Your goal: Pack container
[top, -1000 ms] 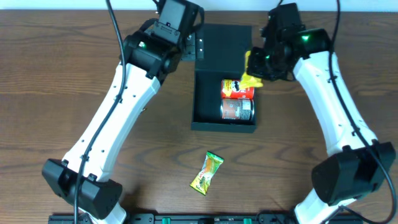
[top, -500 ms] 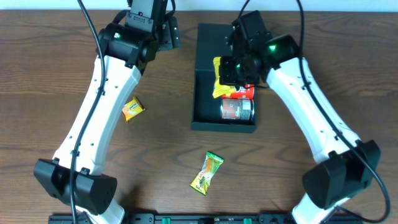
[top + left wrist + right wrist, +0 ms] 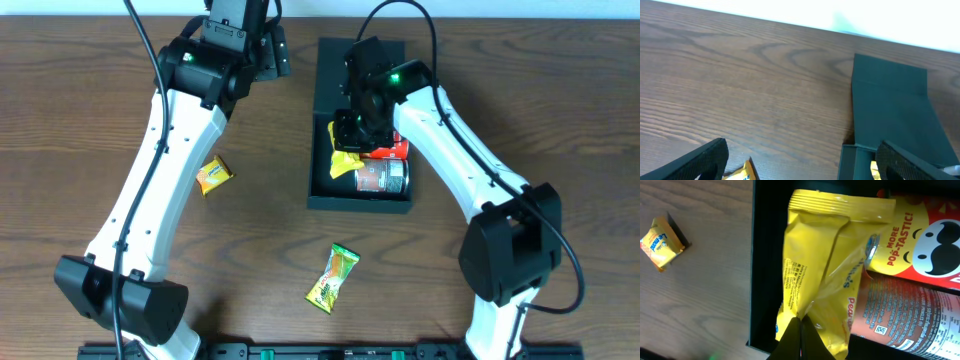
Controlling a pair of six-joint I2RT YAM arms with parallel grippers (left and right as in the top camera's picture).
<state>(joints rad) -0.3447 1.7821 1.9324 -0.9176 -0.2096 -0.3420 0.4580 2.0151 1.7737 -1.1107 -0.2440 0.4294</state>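
Our right gripper (image 3: 801, 332) pinches a crinkly yellow plastic packet (image 3: 820, 265); beneath it sits the dark teal, matte square container (image 3: 358, 203), lid lying flat. Our left gripper (image 3: 800, 162) gapes empty.

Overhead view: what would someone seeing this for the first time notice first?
The bright yellow packet pinched in the shut right gripper, hanging over the left side of the open dark container at mid-table. Beside it inside lie a red Pringles can and a second can. On the bare wood, a green-yellow packet lies nearer the robot's bases and a small orange packet left of the container.
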